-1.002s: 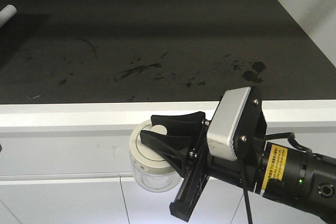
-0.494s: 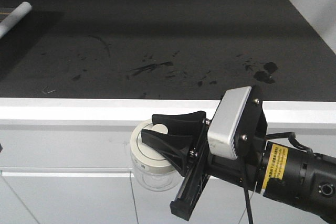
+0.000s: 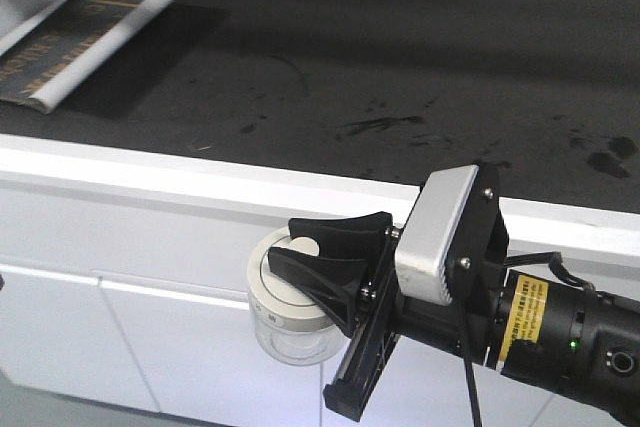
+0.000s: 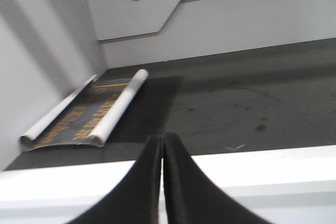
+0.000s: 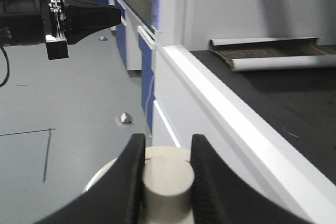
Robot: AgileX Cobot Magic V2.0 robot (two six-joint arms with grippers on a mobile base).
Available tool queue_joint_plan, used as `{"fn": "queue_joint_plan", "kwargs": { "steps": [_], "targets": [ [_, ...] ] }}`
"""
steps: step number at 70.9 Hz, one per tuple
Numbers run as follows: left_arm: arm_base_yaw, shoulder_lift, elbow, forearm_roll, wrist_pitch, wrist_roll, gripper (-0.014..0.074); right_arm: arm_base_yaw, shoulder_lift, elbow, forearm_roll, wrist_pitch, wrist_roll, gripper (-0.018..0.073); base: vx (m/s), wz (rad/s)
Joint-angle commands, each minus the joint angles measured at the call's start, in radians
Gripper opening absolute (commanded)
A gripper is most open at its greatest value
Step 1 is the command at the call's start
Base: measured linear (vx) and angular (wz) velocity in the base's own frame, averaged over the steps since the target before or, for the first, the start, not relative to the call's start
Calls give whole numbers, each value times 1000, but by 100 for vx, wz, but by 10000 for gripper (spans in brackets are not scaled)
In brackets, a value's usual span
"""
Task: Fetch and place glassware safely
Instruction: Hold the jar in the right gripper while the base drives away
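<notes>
Caught in mid-air with the glass jar (image 3: 290, 339) upright, axis vertical, hanging directly beneath the right gripper (image 3: 300, 252). Clenched on the central knob (image 5: 167, 182) of the cream lid (image 3: 268, 292), one black finger to each side. Just in front of the white cabinet doors (image 3: 150, 332), above the level of the table (image 3: 200, 172) rim; forward, by the look of it, to reach the dark top. Left gripper (image 4: 161, 179) pinched together on nothing, well apart from the jar.
</notes>
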Motion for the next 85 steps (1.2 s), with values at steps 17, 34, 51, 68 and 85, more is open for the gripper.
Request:
{"fn": "queue_joint_plan", "kwargs": {
  "steps": [17, 34, 51, 68, 85],
  "targets": [
    [0, -4, -27, -6, -79, -8, -7, 0, -25, -31, 29, -81, 0, -3, -4, 44],
    [0, -4, -27, -6, -79, -8, -7, 0, -25, -31, 29, -81, 0, -3, -5, 47],
    [0, -4, -27, -6, -79, -8, -7, 0, -25, -31, 29, -81, 0, -3, -5, 53],
    [0, -4, -27, -6, -79, -8, -7, 0, -25, -31, 29, -81, 0, -3, -6, 59],
    [0, -4, -27, -6, -79, -8, -7, 0, -25, -31, 29, -81, 0, -3, -7, 64]
  ]
}}
